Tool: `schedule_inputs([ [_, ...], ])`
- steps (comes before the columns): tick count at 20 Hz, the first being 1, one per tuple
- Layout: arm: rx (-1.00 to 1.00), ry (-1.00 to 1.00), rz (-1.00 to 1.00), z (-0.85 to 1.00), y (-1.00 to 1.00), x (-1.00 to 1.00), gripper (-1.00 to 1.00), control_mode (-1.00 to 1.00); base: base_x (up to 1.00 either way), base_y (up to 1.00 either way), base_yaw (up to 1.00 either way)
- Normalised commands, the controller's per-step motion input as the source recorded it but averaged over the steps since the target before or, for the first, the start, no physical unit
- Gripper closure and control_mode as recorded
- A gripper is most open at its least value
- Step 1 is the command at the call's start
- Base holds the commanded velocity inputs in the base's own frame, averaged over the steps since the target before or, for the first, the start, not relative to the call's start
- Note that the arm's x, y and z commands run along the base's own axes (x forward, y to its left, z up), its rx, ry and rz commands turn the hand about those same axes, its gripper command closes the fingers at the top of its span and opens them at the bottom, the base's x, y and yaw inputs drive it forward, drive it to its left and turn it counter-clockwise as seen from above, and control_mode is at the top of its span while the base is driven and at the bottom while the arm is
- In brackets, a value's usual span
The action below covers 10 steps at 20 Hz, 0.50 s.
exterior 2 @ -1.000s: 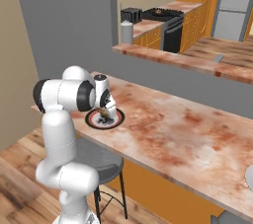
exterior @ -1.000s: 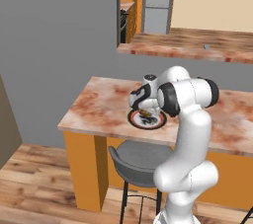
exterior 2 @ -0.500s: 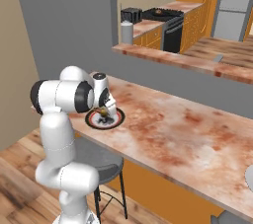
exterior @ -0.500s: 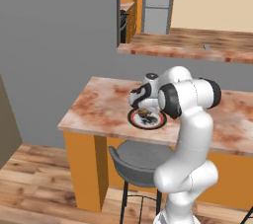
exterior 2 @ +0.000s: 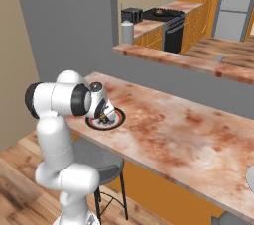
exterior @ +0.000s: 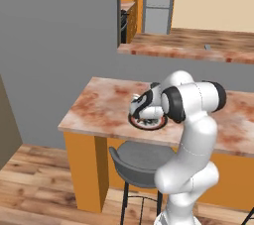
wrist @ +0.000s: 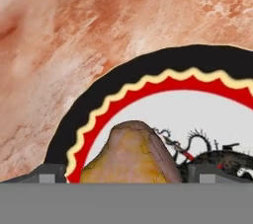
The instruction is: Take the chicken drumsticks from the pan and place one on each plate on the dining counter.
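- Counter first: the dining counter (exterior 2: 188, 135) runs as a long marbled slab across both base views, with a grey stool (exterior: 144, 162) tucked under its near edge and my arm bent over its left end.
- Plate next: the dark-rimmed plate (wrist: 94, 94) lies flat near that end, black outside, then a red band with a cream zigzag, then white with a dark drawing in the middle. A second, pale plate (exterior 2: 250, 179) peeks in at the far right edge of the right base view, well apart from this one.
- Gripper: the gripper (wrist: 126, 173) hangs low over the dark-rimmed plate. Across the last second I see a clear shift, the hand coming lower and tilting, which I read as the end of the lowering.
- Drumstick: one chicken drumstick (wrist: 129, 154) sits between the finger tips (wrist: 49, 173), over the plate's white centre. The fingers stand wide open, with a gap on each side of it.
- Its long axis seems to run along the gripper's line of sight, rounded end pointing away from the hand, towards the plate's rim.
- Whether the meat already touches the plate, I cannot tell.
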Motion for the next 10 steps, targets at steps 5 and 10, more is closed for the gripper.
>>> schedule_inputs([
  [5, 0.03, -0.10, 0.07, 0.74, -0.13, -0.02, -1.00, -1.00, 0.00, 0.00, 0.00],
  [10, 0.05, -0.13, 0.21, 1.00, -0.22, -0.30, -1.00, -1.00, 0.00, 0.00, 0.00],
])
